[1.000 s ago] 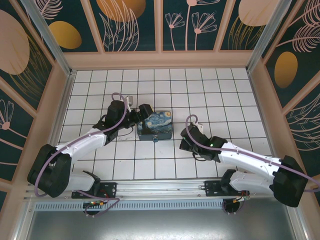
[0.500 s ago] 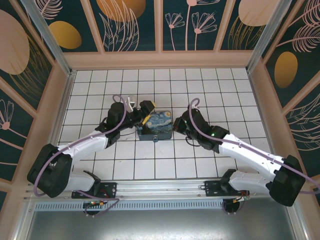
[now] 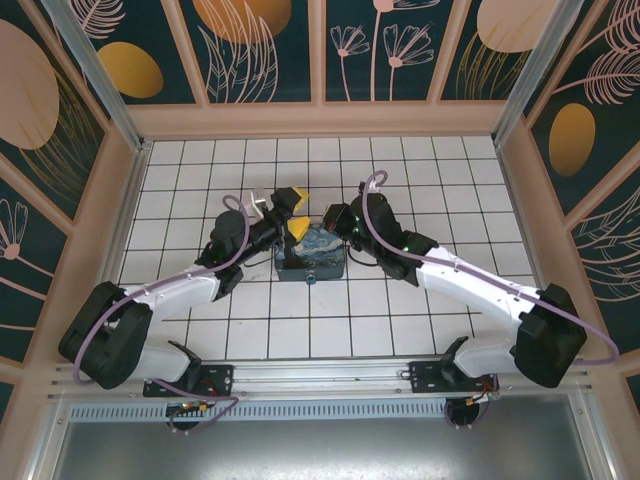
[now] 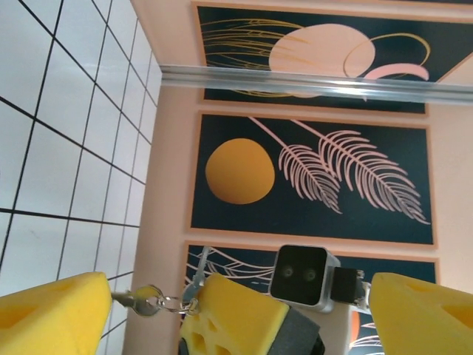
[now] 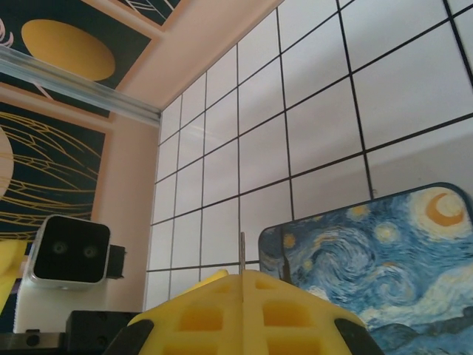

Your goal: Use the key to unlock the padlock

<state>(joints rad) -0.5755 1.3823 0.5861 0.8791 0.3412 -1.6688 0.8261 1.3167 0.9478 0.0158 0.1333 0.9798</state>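
Observation:
My right gripper (image 5: 242, 275) is shut on the key (image 5: 242, 255), whose thin silvery blade sticks up edge-on from between the yellow pads. In the left wrist view, a key ring (image 4: 167, 302) with a second small key (image 4: 134, 302) hangs from those pads. My left gripper (image 3: 293, 212) is open, with the right gripper (image 3: 331, 217) close beside it. The right gripper's fingers (image 4: 233, 318) sit just to the right of my left gripper's (image 4: 240, 288) spread yellow pads. A tiny dark piece (image 3: 312, 277) at the painted box's near edge looks like the padlock; I cannot tell for sure.
The blue-and-yellow painted box (image 3: 312, 252) lies on the white tiled floor (image 3: 420, 180), just below both grippers. Peach walls with dark leaf panels (image 3: 265, 40) close in the floor on three sides. Open tiles lie to the far left and right.
My right arm has swung left and away from me, bringing its shut gripper up beside the left one. The left gripper has lifted and turned over the box's far left corner.

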